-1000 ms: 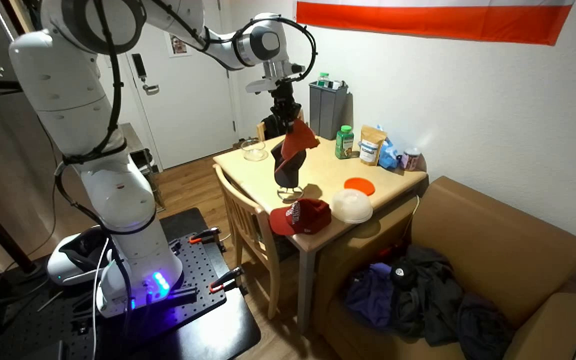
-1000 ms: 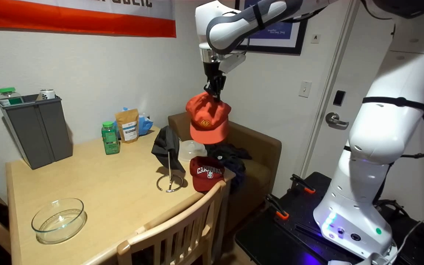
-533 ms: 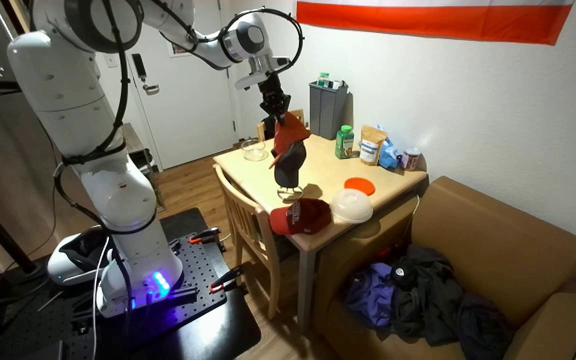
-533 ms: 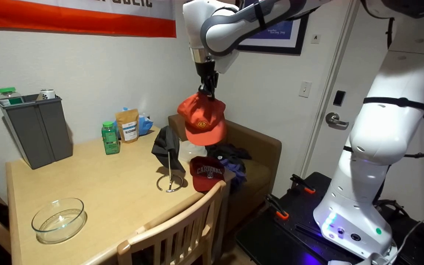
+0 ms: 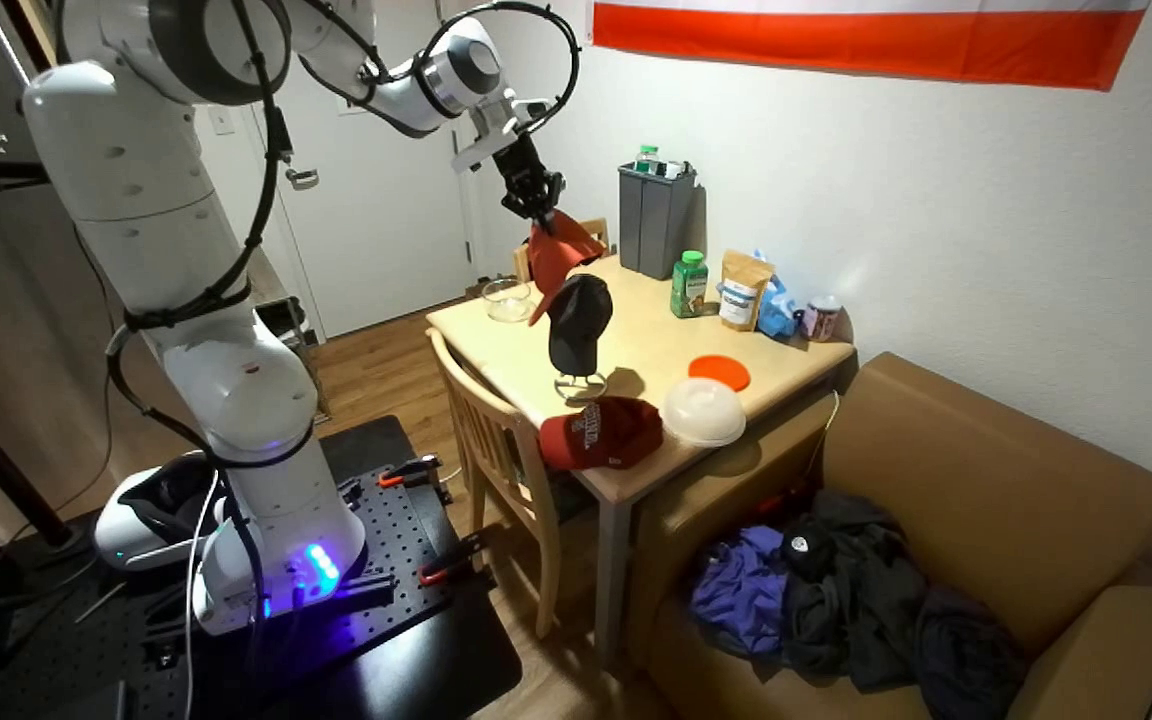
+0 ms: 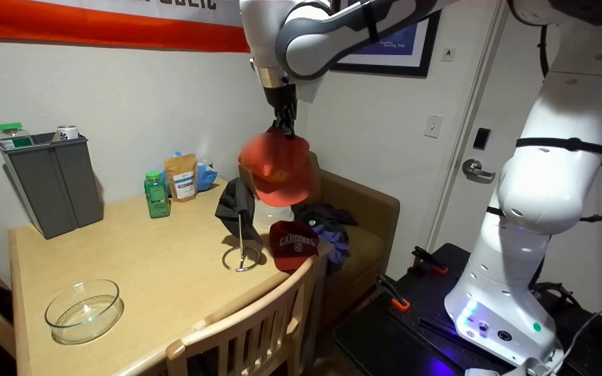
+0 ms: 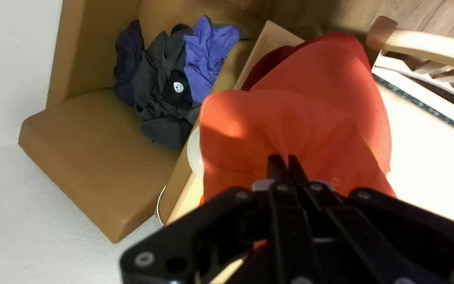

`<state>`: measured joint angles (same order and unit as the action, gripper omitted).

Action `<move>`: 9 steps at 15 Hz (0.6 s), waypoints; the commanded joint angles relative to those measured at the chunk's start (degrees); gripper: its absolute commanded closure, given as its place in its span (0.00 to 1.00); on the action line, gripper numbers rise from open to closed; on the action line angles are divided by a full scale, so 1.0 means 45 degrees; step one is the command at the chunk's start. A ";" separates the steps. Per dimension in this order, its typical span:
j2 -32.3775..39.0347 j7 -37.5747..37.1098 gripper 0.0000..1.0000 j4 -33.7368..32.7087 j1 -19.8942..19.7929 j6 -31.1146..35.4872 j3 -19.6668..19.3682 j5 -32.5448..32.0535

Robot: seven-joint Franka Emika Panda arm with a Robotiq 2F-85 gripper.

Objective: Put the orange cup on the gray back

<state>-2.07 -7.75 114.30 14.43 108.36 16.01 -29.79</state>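
Observation:
The orange cup of the task shows as an orange-red cap with a yellow emblem. My gripper is shut on the top of its crown and holds it in the air, brim hanging down, in both exterior views. In the wrist view, the fingertips pinch its fabric. The gray back shows as a dark gray cap on a metal stand on the table. In an exterior view, the orange cap hangs right of and above the dark cap. The dark cap does not show in the wrist view.
A dark red cap sits beside the stand at the table edge. A clear bowl, a translucent dome, an orange disc, a green bottle and a gray bin are on the table. A chair stands against it.
My gripper and the orange cap have moved left in both exterior views and slightly up. The orange cap no longer overlaps the front of the dark cap. The other objects have not moved.

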 commanded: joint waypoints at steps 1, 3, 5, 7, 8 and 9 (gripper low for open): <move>0.0473 0.0616 0.99 -0.0353 0.0068 0.0655 -0.0046 -0.0513; 0.0377 0.0248 0.97 -0.0195 0.0138 0.0438 -0.0026 -0.0295; 0.0496 0.0364 0.97 -0.0211 0.0137 0.0541 -0.0058 -0.0310; 0.0505 0.0387 0.97 -0.0228 0.0136 0.0550 -0.0066 -0.0311; 0.0667 0.0492 0.99 -0.0265 0.0060 0.0856 -0.0141 -0.0216; 0.0799 0.0506 0.99 -0.0394 0.0060 0.0912 -0.0151 -0.0233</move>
<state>0.23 -6.00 113.43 14.79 111.10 15.84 -31.13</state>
